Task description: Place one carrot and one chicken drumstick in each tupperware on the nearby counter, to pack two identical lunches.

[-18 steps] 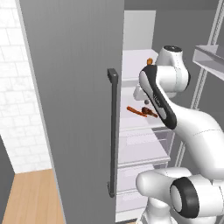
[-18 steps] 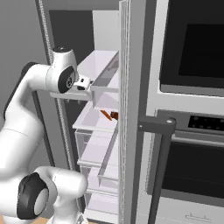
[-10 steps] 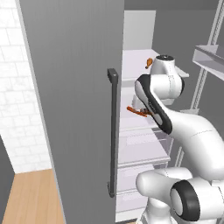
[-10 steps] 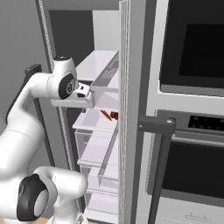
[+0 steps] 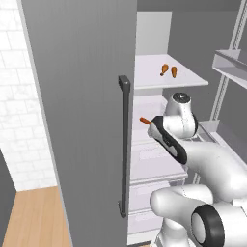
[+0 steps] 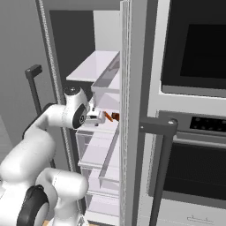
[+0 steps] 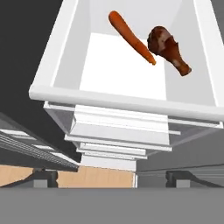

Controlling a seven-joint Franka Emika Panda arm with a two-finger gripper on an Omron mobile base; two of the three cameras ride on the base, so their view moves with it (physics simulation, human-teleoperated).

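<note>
You see an orange carrot and a mottled brown drumstick in a white bin. The fridge door is plain grey with a dark grey handle; the wall is white brick, the floor light wood-grained.

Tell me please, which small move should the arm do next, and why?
Probably move the open pincer forward toward the carrot to grasp it. The carrot lies free in the white bin beside the chicken drumstick, and the pincer holds nothing.
</note>
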